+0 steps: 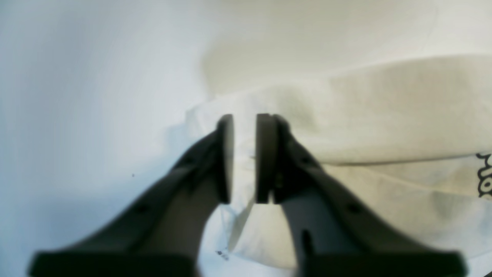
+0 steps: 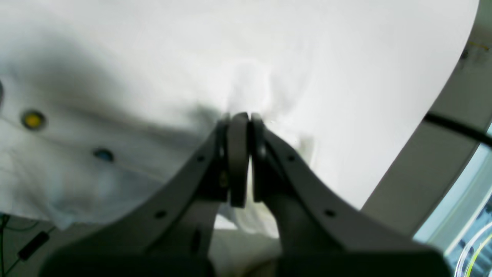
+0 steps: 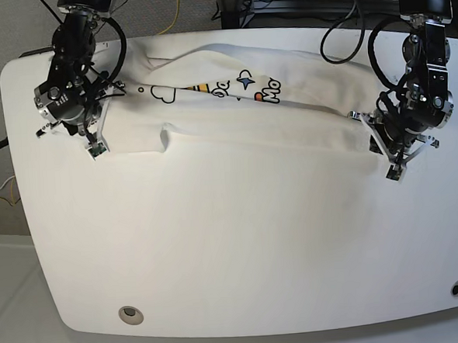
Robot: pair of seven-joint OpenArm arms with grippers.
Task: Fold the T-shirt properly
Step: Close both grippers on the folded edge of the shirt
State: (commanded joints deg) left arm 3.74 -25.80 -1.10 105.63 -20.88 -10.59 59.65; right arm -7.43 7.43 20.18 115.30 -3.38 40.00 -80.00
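The near half of the white worktop (image 3: 241, 248) lies bare, and the T-shirt (image 3: 233, 113) stretches in a long band across its far half, folded so the coloured print shows along the far fold. At the band's ends, the left gripper (image 1: 244, 157) has its pads slightly apart with a corner of white cloth lying between them, while the right gripper (image 2: 243, 159) is pinched together on a bunched bit of the shirt's fabric near the worktop's edge.

The base view looks down from above on the whole table (image 3: 241, 248). Each wrist view looks close along its gripper, sharing the shirt (image 3: 233, 109).
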